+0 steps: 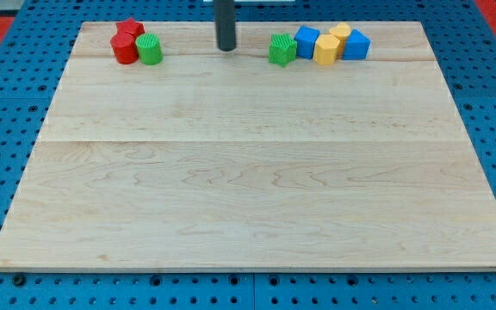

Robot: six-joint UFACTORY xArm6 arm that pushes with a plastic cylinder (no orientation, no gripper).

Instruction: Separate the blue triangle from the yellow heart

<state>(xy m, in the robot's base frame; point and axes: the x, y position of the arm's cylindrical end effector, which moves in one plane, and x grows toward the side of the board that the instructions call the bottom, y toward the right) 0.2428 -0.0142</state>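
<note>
The blue triangle [356,45] sits at the view's top right, touching the yellow heart [341,34] on its left. A second yellow block [325,50] and a blue block [306,41] press against them in one cluster. My tip [226,48] stands at the top middle of the board, well to the left of this cluster, touching no block.
A green block [282,49] sits at the left end of the right cluster. At the top left, two red blocks [126,43] and a green cylinder [150,50] huddle together. The wooden board [248,172] lies on a blue pegboard.
</note>
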